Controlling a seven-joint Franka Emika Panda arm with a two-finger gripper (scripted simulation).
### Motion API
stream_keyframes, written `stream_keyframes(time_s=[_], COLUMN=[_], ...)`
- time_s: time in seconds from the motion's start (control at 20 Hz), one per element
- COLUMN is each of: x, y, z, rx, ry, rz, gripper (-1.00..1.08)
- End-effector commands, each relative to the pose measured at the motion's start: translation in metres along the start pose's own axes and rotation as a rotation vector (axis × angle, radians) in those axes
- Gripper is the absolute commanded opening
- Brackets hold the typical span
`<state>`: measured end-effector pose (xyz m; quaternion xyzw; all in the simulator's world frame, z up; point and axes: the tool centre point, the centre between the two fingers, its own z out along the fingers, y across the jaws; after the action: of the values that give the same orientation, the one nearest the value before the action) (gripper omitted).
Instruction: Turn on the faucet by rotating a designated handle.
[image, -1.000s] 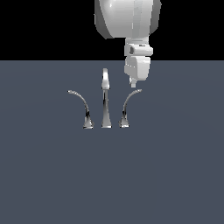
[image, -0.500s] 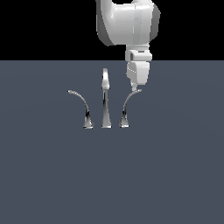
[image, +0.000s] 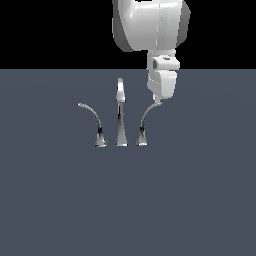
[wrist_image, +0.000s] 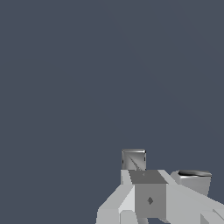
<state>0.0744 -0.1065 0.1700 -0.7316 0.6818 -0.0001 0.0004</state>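
The chrome faucet stands on the grey floor in the exterior view, with a tall straight spout (image: 120, 115) in the middle. The handle (image: 145, 122) is the thin lever on the exterior view's right, its tip arcing rightward. The mirror lever (image: 94, 122) arcs leftward. My gripper (image: 159, 101) hangs from above, its tip touching or just at the handle's tip, and its jaws look shut and empty. In the wrist view the fingers (wrist_image: 148, 192) show with two chrome pieces (wrist_image: 133, 159) just past them; I cannot tell which faucet parts they are.
The flat grey floor (image: 200, 200) spreads around the faucet. The white arm body (image: 150, 25) hangs above the handle. Nothing else shows in either view.
My gripper has come down and shifted a little toward the exterior view's right, from just short of the handle's tip to right at it. The faucet parts have not visibly moved.
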Motion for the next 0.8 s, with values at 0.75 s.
stream_keyframes(time_s=[0.75], x=[-0.003], y=[0.038], z=[0.000], rx=[0.005], ry=[0.001], rz=[-0.005], gripper=[-1.00])
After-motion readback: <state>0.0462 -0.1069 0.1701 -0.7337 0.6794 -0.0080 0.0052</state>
